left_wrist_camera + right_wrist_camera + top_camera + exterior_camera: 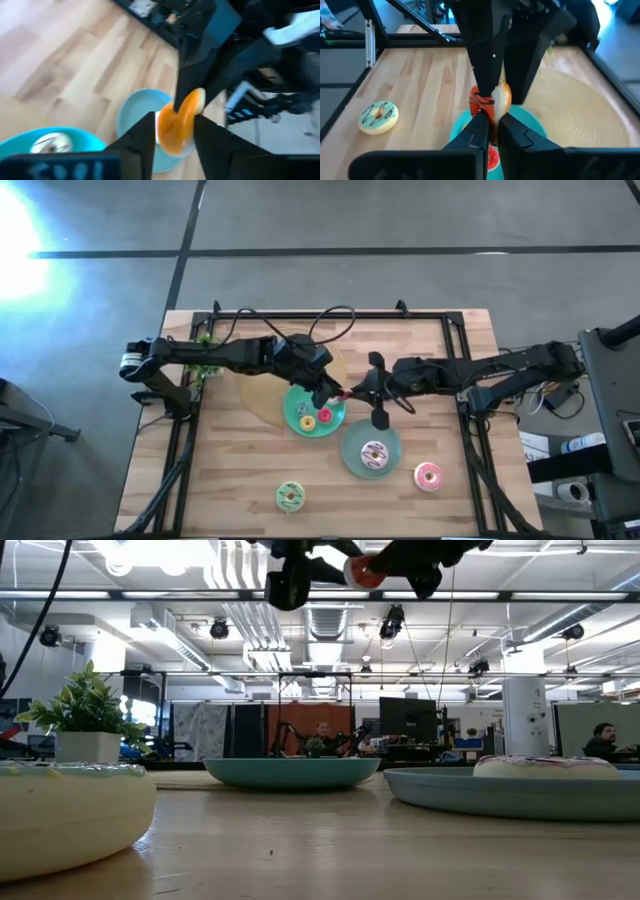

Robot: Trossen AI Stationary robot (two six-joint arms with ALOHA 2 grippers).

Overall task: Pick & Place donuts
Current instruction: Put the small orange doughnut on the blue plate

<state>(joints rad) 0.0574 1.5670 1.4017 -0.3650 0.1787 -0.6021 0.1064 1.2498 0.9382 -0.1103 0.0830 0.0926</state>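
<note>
Two grippers, left (334, 393) and right (352, 392), fingers pinching one orange donut (496, 100) above wooden table (230, 470); office behind.

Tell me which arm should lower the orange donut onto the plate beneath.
Right, probably: both pinch the orange donut, but left gripper is starting to open, right gripper is shut on it.

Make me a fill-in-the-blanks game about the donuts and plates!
The pink donut lies on the bare wooden ____.
The striped donut sits on a teal ____.
The small donut pinched by both arms' jaws is coloured ____.
Missing words: table; plate; orange.
</note>
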